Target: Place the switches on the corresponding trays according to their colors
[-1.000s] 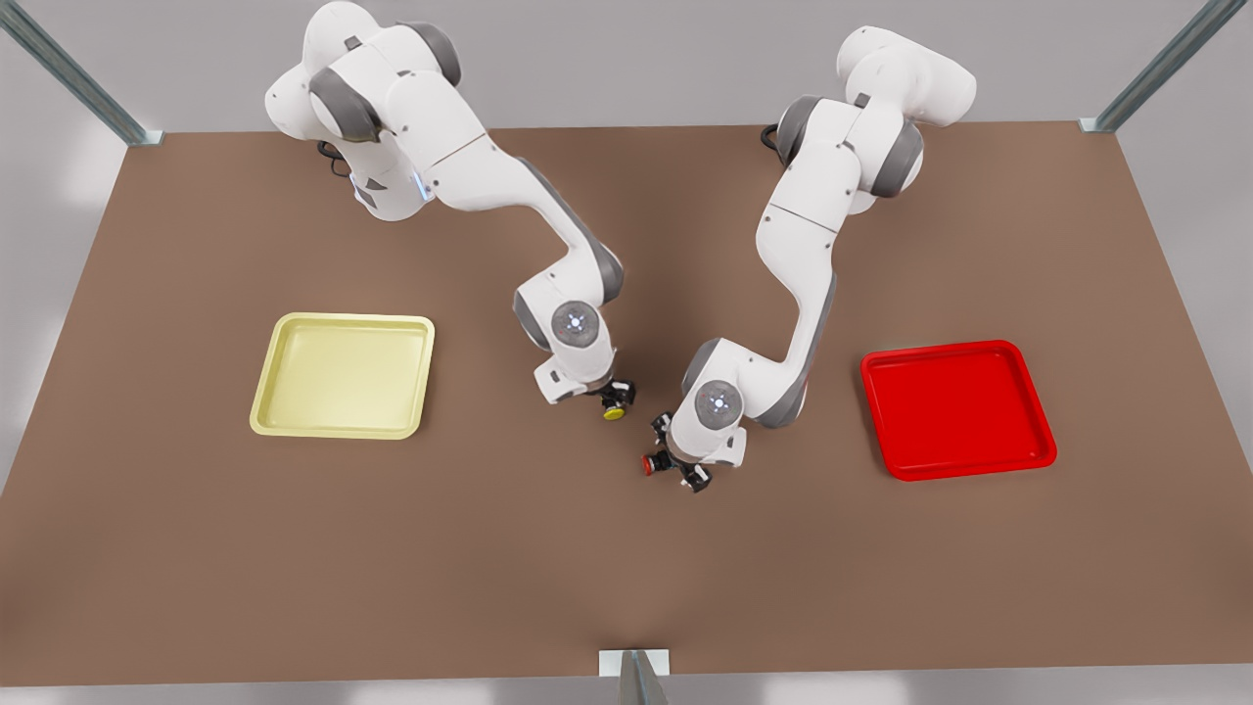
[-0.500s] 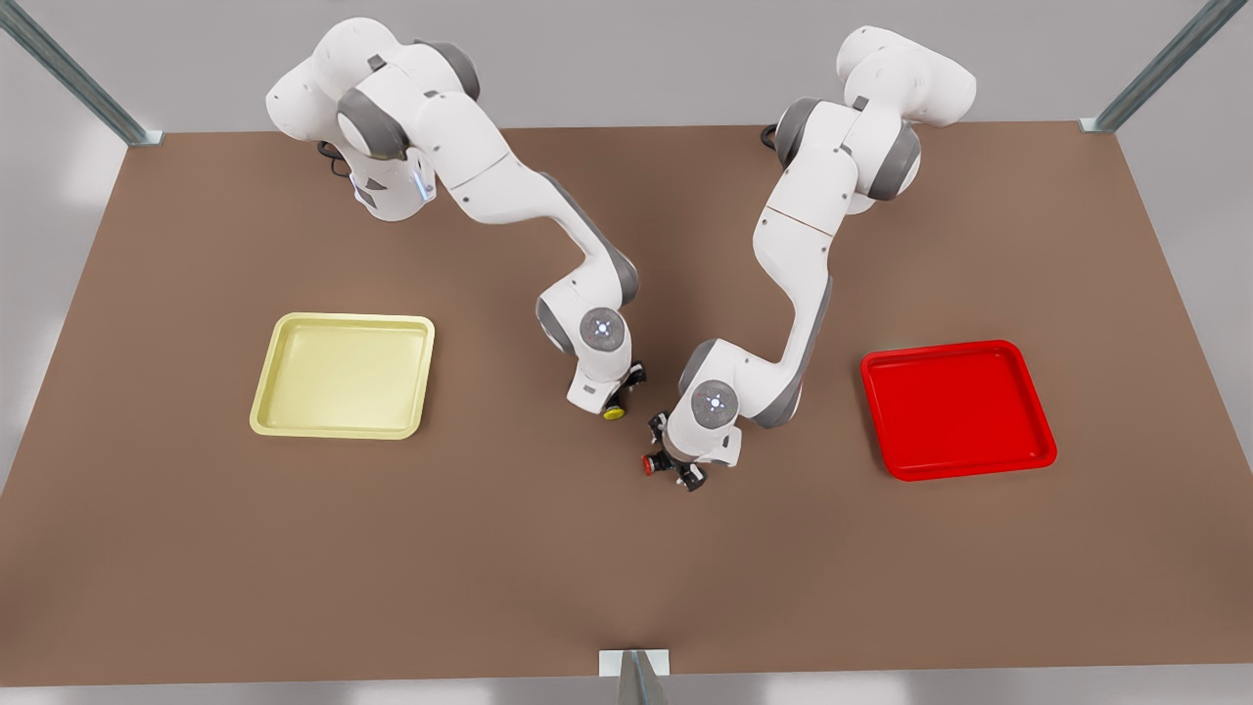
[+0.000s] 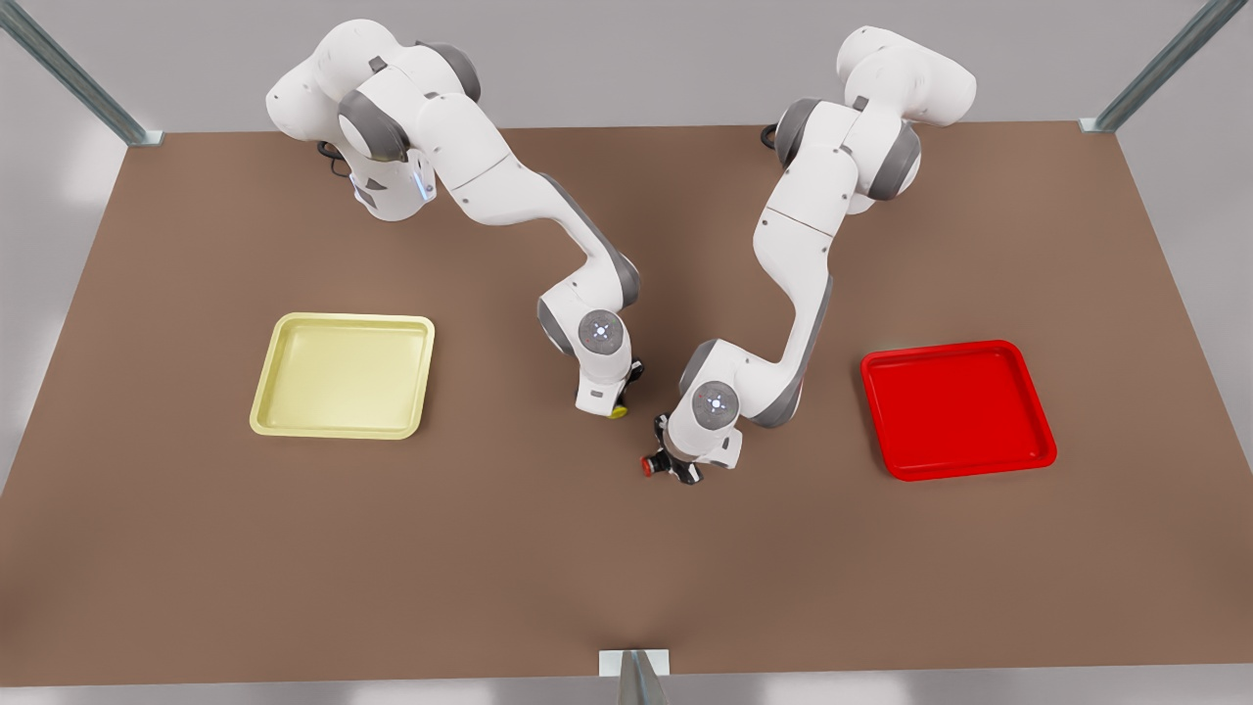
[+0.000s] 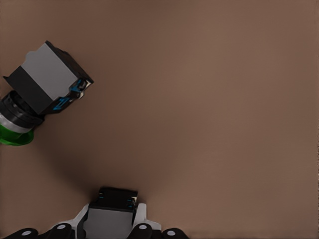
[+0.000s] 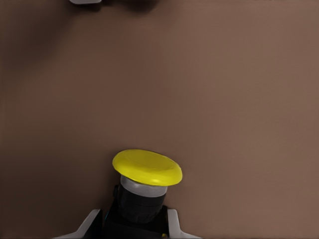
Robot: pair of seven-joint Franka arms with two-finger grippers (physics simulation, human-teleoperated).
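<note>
Found the right gripper (image 3: 617, 401) low over the brown table (image 3: 392, 568) near its middle, fingers (image 5: 172, 221) clasped on the dark body of the yellow-capped switch (image 5: 147, 169), cap pointing away from the wrist. Saw that switch still down at the tabletop, well apart from the pale yellow tray (image 3: 343, 377) toward the front view's left. Found the left gripper (image 3: 675, 468) just beside it (toward the front view's right), fingers (image 4: 142, 226) pressed against the grey-black body of the red-capped switch (image 3: 648, 465), also at table level. Noted the bright red tray (image 3: 954, 406) well off toward the front view's right. Spotted a green-capped switch (image 4: 47, 84) lying tilted near the left gripper, untouched.
</note>
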